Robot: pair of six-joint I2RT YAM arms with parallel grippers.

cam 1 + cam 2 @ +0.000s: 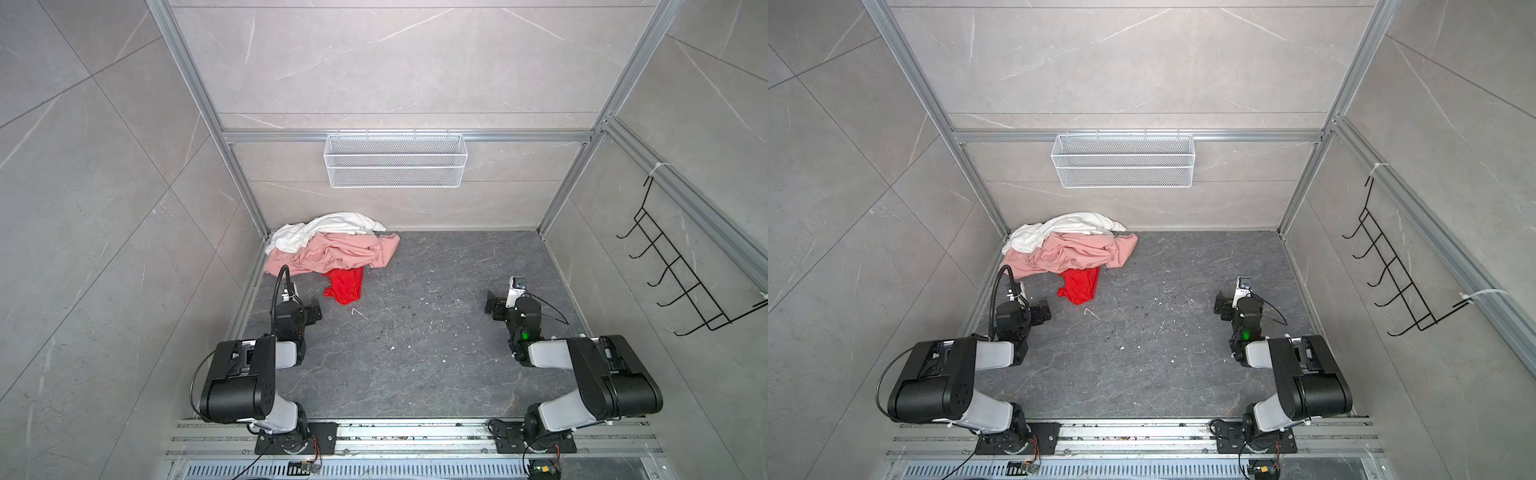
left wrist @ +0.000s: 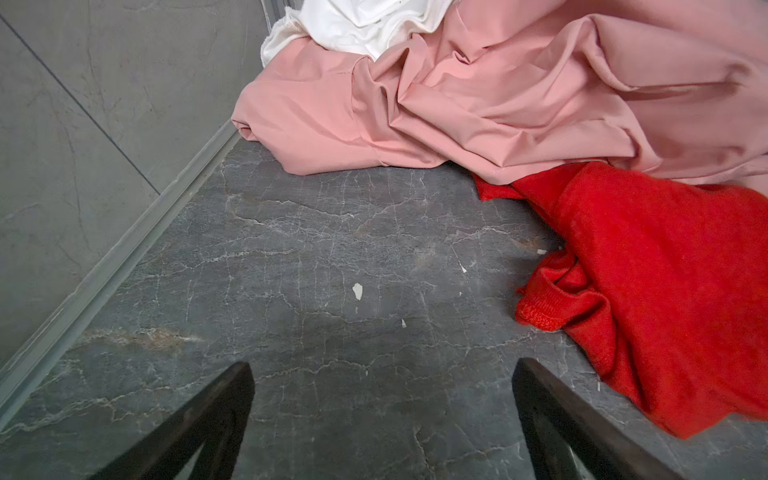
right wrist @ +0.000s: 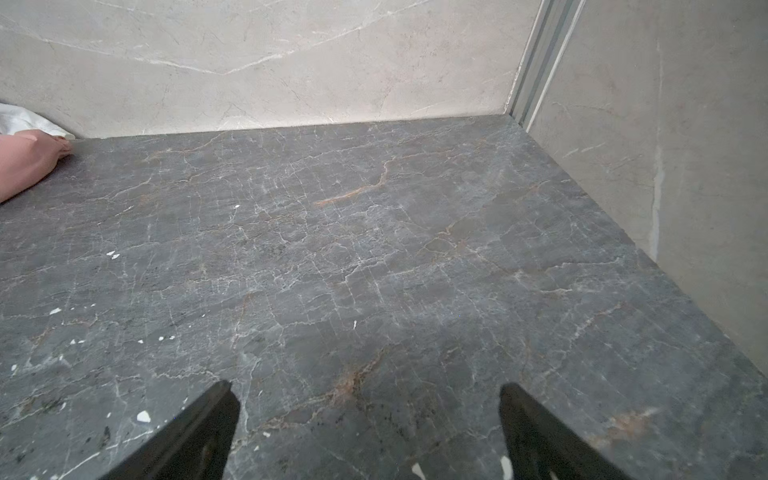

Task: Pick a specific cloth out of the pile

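Cloth (image 1: 344,286) (bright red) at pile (image 1: 320,237) edge, partly under pink garment (image 1: 349,253).

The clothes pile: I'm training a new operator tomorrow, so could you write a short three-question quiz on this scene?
1. True or false: the red cloth lies wholly on top of the pink cloth.
2. Which claw is nearer the red cloth? A: left claw. B: right claw.
3. Fill in: both claws are ___ and hold nothing.

Key: 1 false, its far edge is tucked under the pink cloth. 2 A. 3 open.
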